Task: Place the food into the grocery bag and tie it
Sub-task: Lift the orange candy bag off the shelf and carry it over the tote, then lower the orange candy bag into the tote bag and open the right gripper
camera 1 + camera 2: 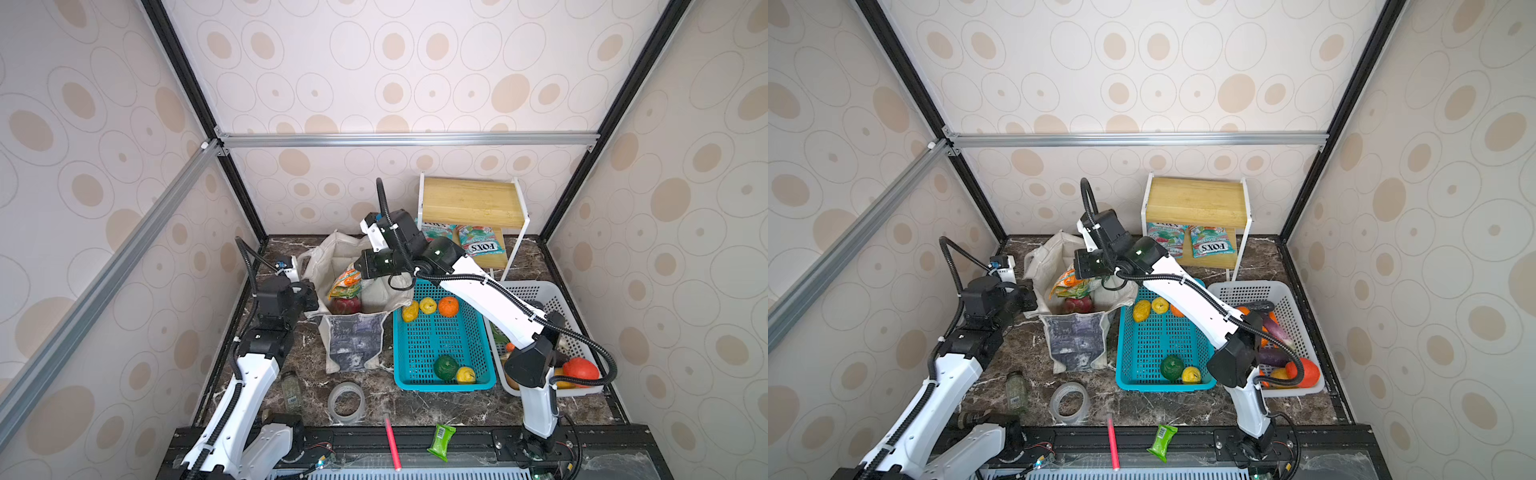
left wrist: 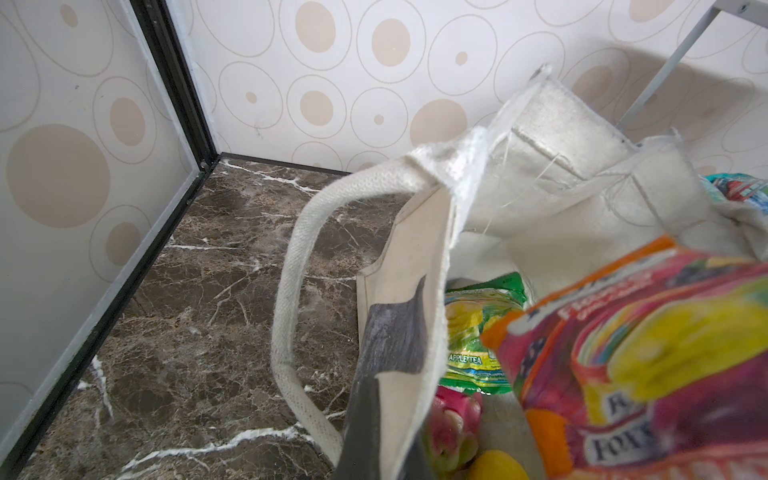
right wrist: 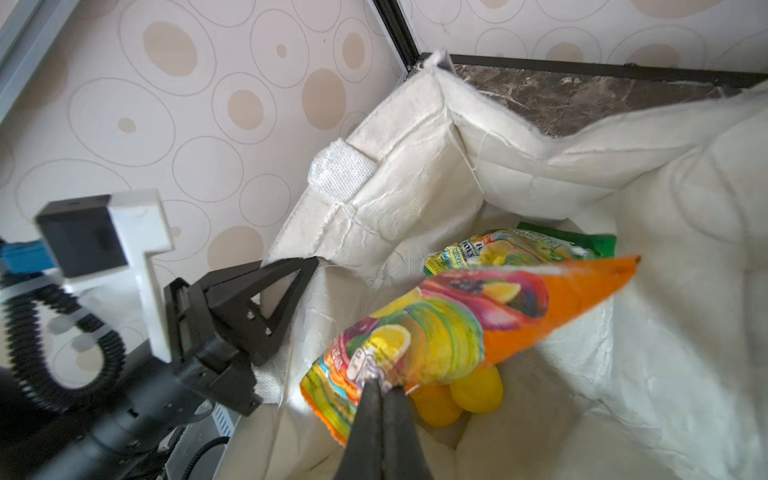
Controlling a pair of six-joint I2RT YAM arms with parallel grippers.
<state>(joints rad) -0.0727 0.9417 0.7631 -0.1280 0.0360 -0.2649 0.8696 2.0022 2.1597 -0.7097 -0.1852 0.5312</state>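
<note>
The grocery bag [image 1: 356, 340] [image 1: 1077, 338] stands open left of centre in both top views. My left gripper [image 1: 309, 297] [image 3: 309, 262] is shut on the bag's left rim. My right gripper [image 3: 382, 388] hangs over the bag's mouth, shut on an orange snack packet [image 3: 498, 307] [image 1: 347, 282] [image 2: 648, 353]. Inside the bag lie a green snack packet [image 2: 478, 332] [image 3: 540, 245], a pink dragon fruit [image 2: 453, 428] [image 1: 345, 305] and yellow fruits [image 3: 478, 388]. The bag's cream handle [image 2: 291, 291] droops outside its wall.
A teal basket [image 1: 440, 386] right of the bag holds yellow fruits [image 1: 419, 307], an orange one and a green one. A white basket [image 1: 523, 286] holds eggplants [image 1: 1275, 328] and a red-orange vegetable [image 1: 579, 370]. FOX'S packets [image 1: 482, 243] sit on the shelf. Tape roll [image 1: 346, 402], jar [image 1: 292, 388], green wrapper [image 1: 442, 442] lie in front.
</note>
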